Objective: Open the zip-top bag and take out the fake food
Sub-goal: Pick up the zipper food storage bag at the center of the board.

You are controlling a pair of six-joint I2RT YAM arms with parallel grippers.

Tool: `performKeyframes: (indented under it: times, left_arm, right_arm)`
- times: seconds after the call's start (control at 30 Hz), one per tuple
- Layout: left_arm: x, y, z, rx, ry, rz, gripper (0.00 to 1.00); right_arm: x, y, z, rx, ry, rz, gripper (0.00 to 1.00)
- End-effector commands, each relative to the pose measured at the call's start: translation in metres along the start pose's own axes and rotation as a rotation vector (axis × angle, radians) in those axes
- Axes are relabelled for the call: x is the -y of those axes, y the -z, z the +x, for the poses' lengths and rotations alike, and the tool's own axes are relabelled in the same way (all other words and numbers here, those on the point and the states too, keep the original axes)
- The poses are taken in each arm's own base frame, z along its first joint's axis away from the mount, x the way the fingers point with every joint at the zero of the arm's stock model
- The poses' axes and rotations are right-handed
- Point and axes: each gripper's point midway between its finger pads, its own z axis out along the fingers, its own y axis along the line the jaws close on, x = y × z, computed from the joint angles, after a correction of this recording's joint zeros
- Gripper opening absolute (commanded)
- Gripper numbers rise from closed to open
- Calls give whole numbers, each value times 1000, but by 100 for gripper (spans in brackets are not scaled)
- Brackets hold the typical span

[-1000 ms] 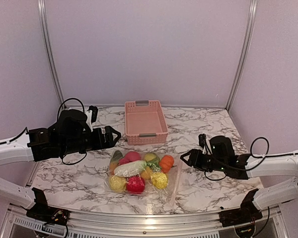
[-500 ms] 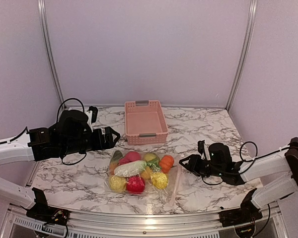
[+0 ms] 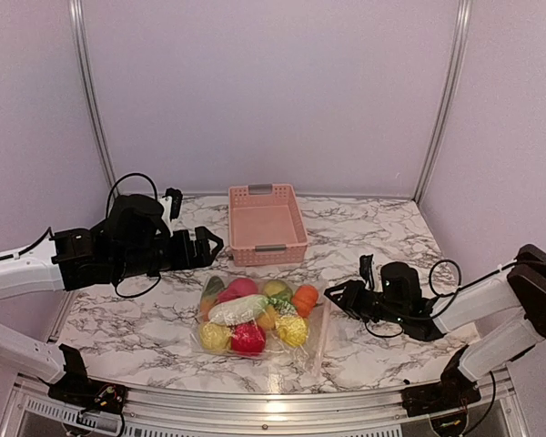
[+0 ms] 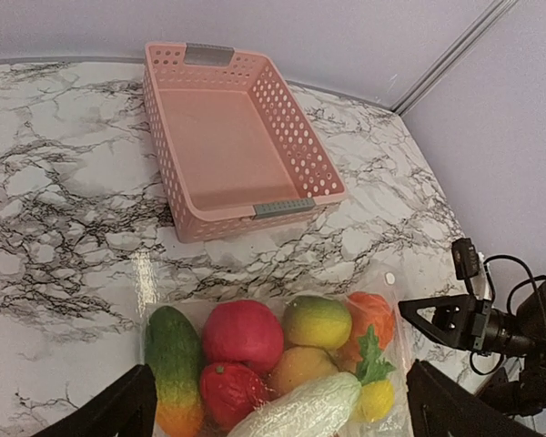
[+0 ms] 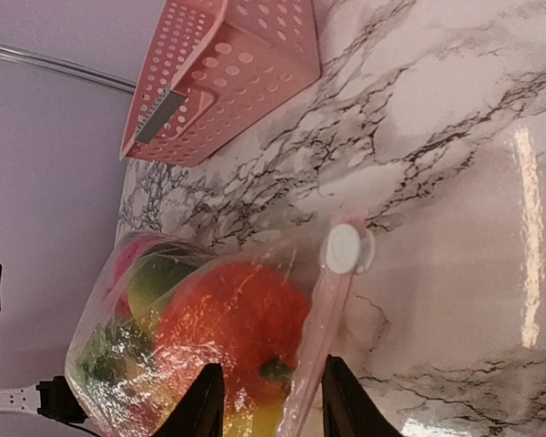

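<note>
So the bag (image 3: 314,339) is lying flat on the marble table (image 3: 382,228), just in front of the pink basket (image 3: 267,226). All the toy food (image 3: 255,314) is sitting inside it in one clump: a white radish (image 3: 238,309) lying across the middle, red and yellow pieces around it, and an orange fruit (image 3: 305,298) at the right end.

The right gripper (image 3: 332,293) is hanging low over the table right at the bag's right edge, where the zip strip (image 5: 314,346) is running. On the right wrist camera its fingers (image 5: 209,405) are standing partway apart, not clamped on anything. The zip strip and the plastic over the orange fruit are showing in the gap between them. I honestly can't tell if either finger is touching the plastic. The white round tab (image 5: 346,248) is sitting at the far end of the strip, a little ahead of the fingertips.

The left gripper (image 3: 214,244) is hovering up off the table near the basket's front left corner, behind and to the left of the bag. Its jaws are spread as wide as they go and it's holding nothing. Its wrist camera is looking down at the left side of the bag, which is lying well below the fingers and not touching them.
</note>
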Motion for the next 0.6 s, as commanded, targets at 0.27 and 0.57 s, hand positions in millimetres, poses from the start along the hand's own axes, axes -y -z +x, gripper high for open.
performKeyframes:
  times: [0.27, 0.57]
  left_arm:
    - [5, 0, -6, -3, -34, -11, 99]
    - [8, -3, -6, -8, -42, -2, 99]
  right_arm:
    - [22, 4, 3, 16, -25, 64, 39]
    - [9, -7, 6, -10, -33, -12, 38]
